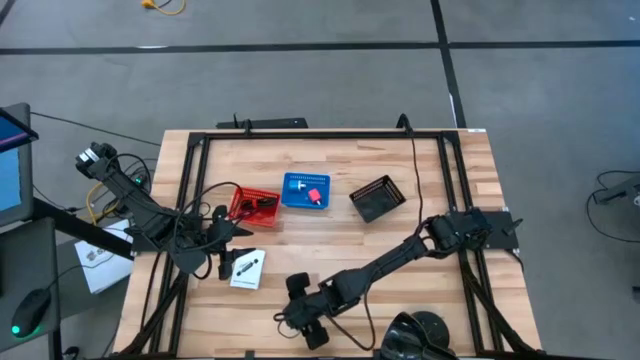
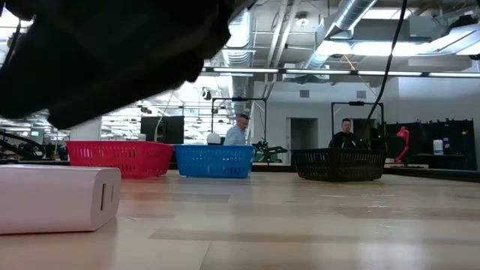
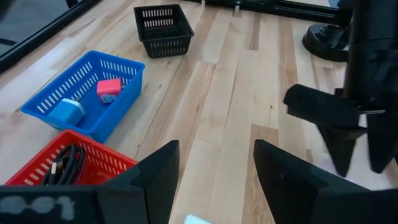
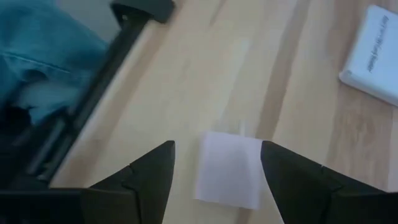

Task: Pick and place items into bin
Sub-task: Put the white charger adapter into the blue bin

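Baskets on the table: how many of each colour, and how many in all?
Red basket: 1
Blue basket: 1
Black basket: 1
Total: 3 baskets, in a row across the table.

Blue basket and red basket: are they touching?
Touching. The high view shows no strip of bare table between the blue basket and the red basket.
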Controlling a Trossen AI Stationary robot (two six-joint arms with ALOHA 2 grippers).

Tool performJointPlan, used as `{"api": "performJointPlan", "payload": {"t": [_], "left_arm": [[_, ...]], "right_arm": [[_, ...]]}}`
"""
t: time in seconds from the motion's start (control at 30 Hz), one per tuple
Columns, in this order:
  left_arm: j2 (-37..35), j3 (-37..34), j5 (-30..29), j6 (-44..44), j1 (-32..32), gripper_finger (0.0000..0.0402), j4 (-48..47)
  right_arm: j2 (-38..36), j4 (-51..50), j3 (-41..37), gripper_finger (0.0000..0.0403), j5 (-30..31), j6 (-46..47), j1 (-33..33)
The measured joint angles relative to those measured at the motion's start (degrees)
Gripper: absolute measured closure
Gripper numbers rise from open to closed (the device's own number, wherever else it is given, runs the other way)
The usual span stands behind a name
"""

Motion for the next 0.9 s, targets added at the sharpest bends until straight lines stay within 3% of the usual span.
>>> {"api": "performJointPlan", "payload": {"t": [0.3,0.9], "left_arm": [[0.0,0.0,0.0,0.0,0.0,0.0206,0.0],[0.0,0.0,0.0,0.0,0.0,0.0206,-0.1]], "right_arm": [[0.0,1.0,-1.3,0.0168,0.0,4.2,-1.3],[0.4,4.7,-5.4,0.0168,-0.1,4.1,-1.5]]}}
